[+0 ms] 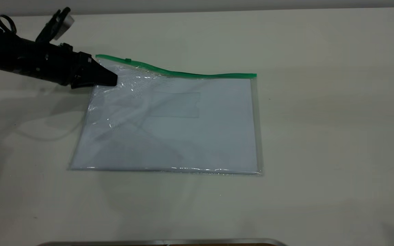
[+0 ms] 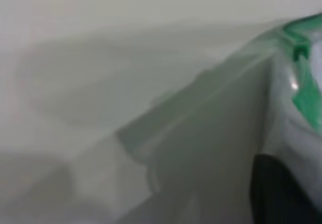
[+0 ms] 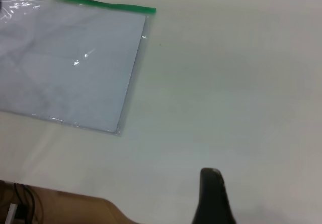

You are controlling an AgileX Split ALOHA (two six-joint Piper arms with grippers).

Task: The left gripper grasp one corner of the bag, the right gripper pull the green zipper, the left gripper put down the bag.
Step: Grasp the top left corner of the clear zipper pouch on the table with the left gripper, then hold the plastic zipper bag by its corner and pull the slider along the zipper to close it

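The bag (image 1: pixel 183 130) lies flat on the table, a clear pouch with white sheets inside. The green zipper (image 1: pixel 197 73) runs along its far edge, with the slider tab (image 1: pixel 128 60) near the left end. My left gripper (image 1: pixel 109 79) is shut on the corner of the bag (image 1: pixel 103 63) at the strip's left end and holds it a little off the table. In the left wrist view the green strip (image 2: pixel 307 98) and lifted plastic are close by. My right gripper (image 3: pixel 214 196) is off the bag, over bare table; the bag (image 3: pixel 75 68) lies well away from it.
The pale table (image 1: pixel 320 136) surrounds the bag. A metal edge (image 1: pixel 162 242) runs along the table's near side. A brown surface with cables (image 3: pixel 30 206) shows beyond the table edge in the right wrist view.
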